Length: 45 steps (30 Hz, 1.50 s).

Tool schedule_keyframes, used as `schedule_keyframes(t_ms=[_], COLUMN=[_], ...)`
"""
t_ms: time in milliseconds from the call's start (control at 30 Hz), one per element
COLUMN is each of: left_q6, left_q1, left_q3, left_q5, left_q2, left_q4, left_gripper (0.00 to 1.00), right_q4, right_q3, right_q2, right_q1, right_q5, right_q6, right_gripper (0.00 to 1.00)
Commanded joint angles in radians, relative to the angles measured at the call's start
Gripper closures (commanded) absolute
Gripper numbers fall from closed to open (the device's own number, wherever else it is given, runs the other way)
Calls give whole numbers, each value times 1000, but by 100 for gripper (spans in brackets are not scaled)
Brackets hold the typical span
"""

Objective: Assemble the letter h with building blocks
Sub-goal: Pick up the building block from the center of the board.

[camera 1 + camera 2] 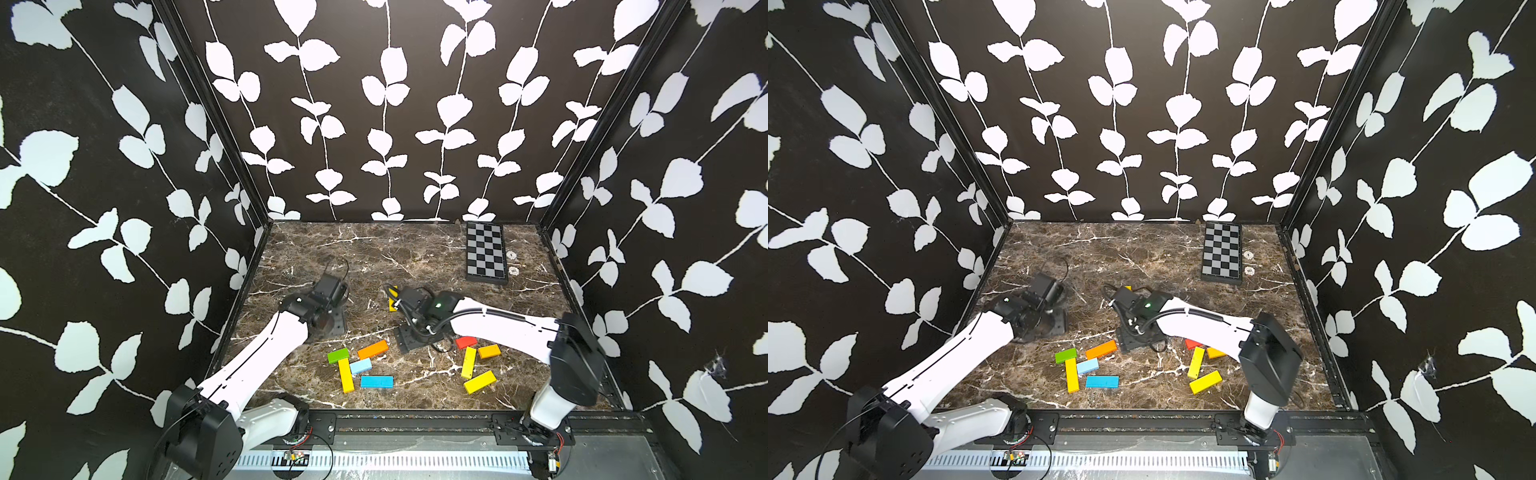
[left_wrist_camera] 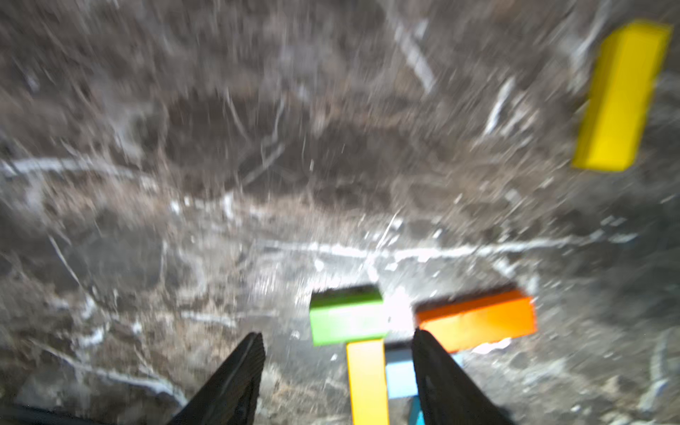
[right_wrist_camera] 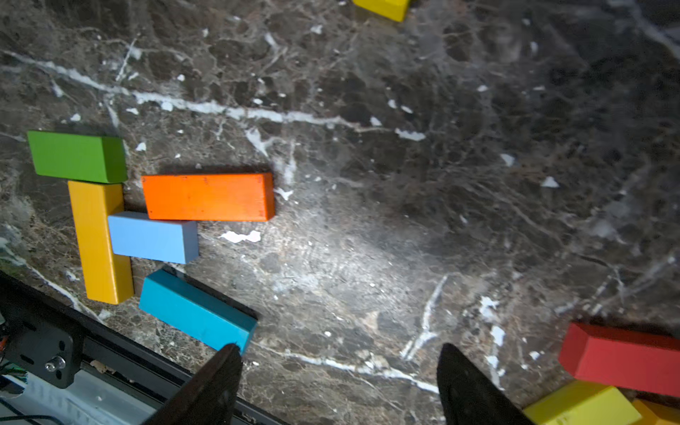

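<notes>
Near the table's front, one cluster of building blocks holds a green (image 1: 338, 355), an orange (image 1: 372, 349), a long yellow (image 1: 345, 375), a light blue (image 1: 360, 366) and a blue (image 1: 376, 381) one. To the right lie a red (image 1: 466, 342), a small orange (image 1: 489, 351) and two yellow blocks (image 1: 468, 362). One more yellow block (image 1: 392, 300) lies behind the right wrist. My left gripper (image 2: 336, 335) hangs open and empty above the table behind the green block (image 2: 347, 316). My right gripper (image 3: 340, 347) is open and empty over bare marble between the blue (image 3: 197, 311) and red (image 3: 622, 358) blocks.
A black-and-grey chequered board (image 1: 485, 253) lies at the back right with two small round pieces (image 1: 513, 271) beside it. A black rail (image 1: 415, 419) runs along the table's front edge. Patterned walls close in three sides.
</notes>
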Motion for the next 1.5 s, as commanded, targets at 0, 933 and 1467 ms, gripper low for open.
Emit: schedule_keyframes(t_ms=[0,933,1467], left_q6=[-65,-135,-76], left_q1=[0,-44,-5], left_q3=[-52,-197,-170], left_q5=[77,160,165], left_q2=[-9,241,274], left_q4=[-5,248,273], left_gripper=[32,21,41], right_q4=[-49,27,39], right_q3=[79,-202,-211], right_q2=[42,-293,-290], right_q1=[40,-99,-101], right_q5=[53,70,57], right_q6=[-3,125,133], right_gripper=[19,20,20])
